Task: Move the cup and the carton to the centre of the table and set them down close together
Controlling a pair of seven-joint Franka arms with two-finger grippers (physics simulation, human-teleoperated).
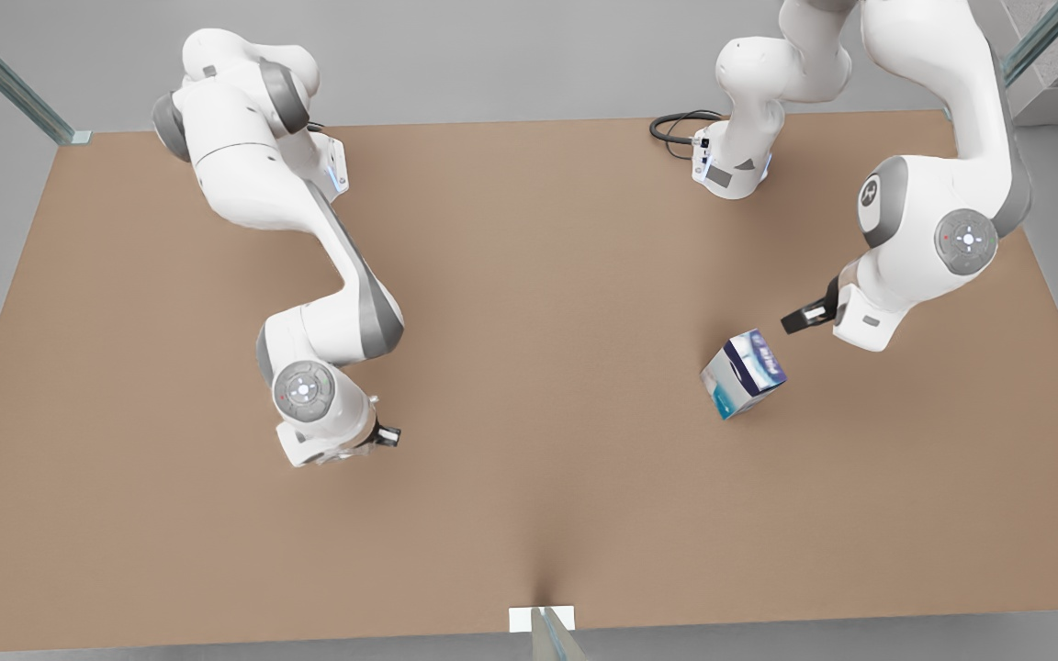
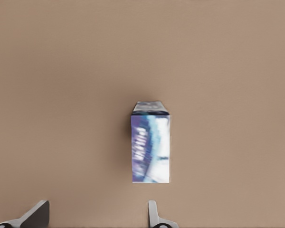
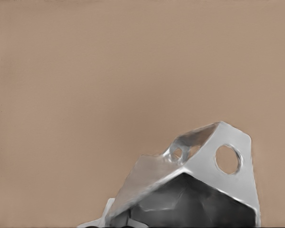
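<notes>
**Q:** First, status of both claws and both items?

**A:** Left claw [image 2: 95, 219] spread wide, holding nothing, just short of the carton [image 1: 743, 374] on the front view's right. Carton resting on the desk [image 1: 529, 275], right of centre, not between the fingers. Right claw [image 1: 388, 436] low over the desk at the front view's left, near side. Cup [image 3: 199, 190] close up against the right wrist camera. Cannot tell whether gripped.

**Q:** Handling of the carton, and where to grip?

**A:** Probably light and fairly stiff, with thin walls likely to dent under hard squeeze. Printed faces likely smooth, so some slip risk. Grip across the two flat, opposed long sides, about mid-length. Avoid corners and the folded end.

**Q:** Heading and long axis?

**A:** Edges set diagonal to the desk edges in the front view. In the left wrist view, long axis in line with the claw's approach, folded end farthest from the claw, dark lettered panel toward the camera. Upright or lying: not clear.

**Q:** Cup?

**A:** Probably light, rigid and slick-faceted. Moderate squeeze advised.
</notes>
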